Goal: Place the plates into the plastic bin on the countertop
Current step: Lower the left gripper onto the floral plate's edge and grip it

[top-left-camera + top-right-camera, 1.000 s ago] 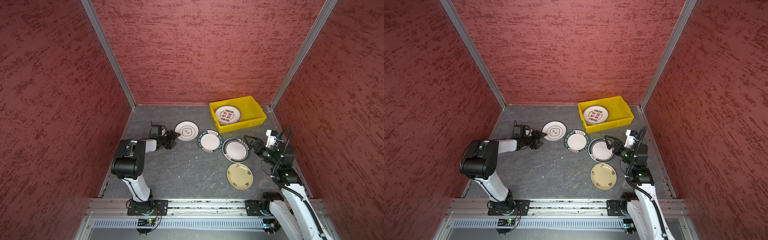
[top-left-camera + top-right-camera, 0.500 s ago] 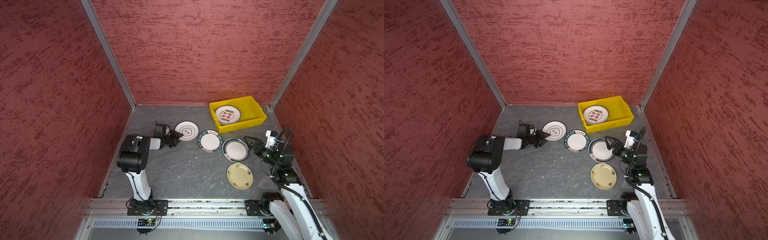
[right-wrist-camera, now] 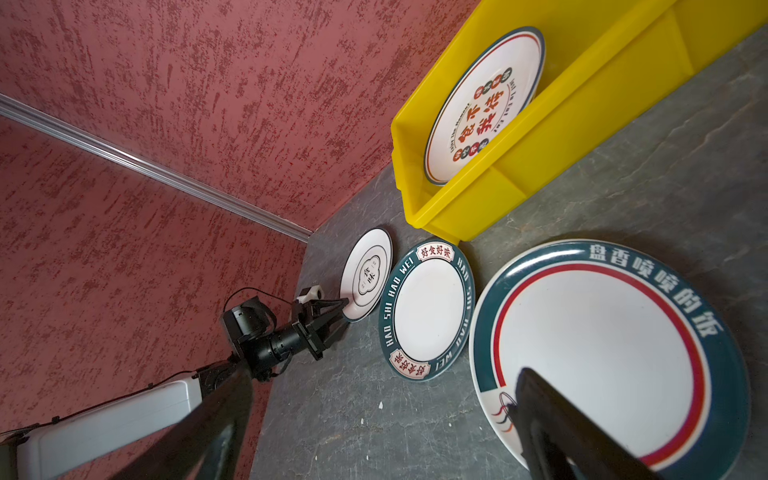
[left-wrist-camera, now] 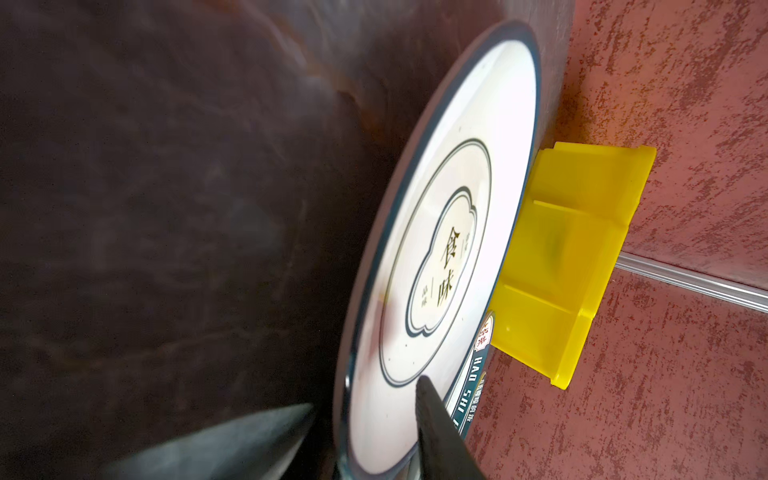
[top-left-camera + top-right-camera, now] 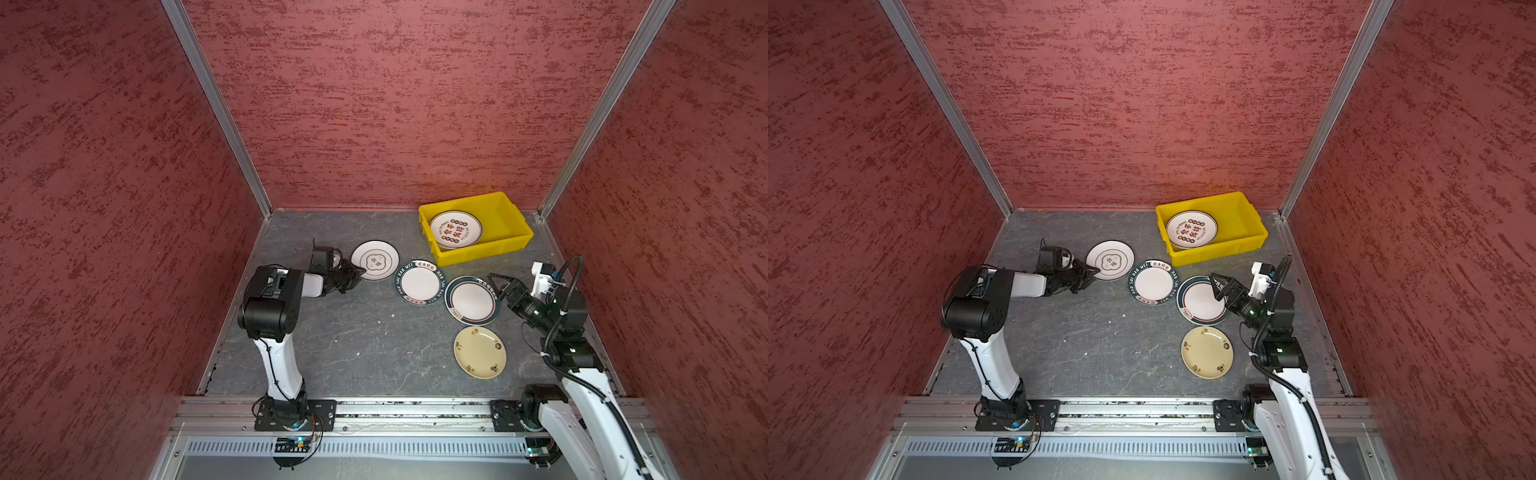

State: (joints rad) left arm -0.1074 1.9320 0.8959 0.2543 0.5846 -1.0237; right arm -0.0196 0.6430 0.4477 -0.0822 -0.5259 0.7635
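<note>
Top view, dial centred on the countertop (image 5: 353, 340). The yellow plastic bin (image 5: 478, 253) stands at 1 o'clock against the back wall. It holds one red-printed plate (image 5: 455, 229) in its 9 o'clock half, and the 3 o'clock half is bare.

Four plates lie outside the bin:
- The emblem plate (image 5: 375, 260) is at 12 o'clock.
- The lettered green-rimmed plate (image 5: 419, 282) is at 2 o'clock, just beside the emblem plate.
- The red-ringed plate (image 5: 471, 300) is at 3 o'clock, its rim meeting the lettered plate's rim.
- The cream plate (image 5: 480, 352) is at 4 o'clock, just beside the red-ringed plate.

Over the last second the left gripper (image 5: 357, 274) has advanced to the emblem plate's 7 o'clock edge and narrowed. In the left wrist view one finger (image 4: 436, 415) lies over the plate's face and the other is outside the rim. A firm clamp cannot be told. The right gripper (image 5: 496, 286) has stayed wide at the red-ringed plate's 3 o'clock edge. Only the emblem plate has shifted, slightly toward the back and right.

Bare countertop runs from 6 to 9 o'clock.
</note>
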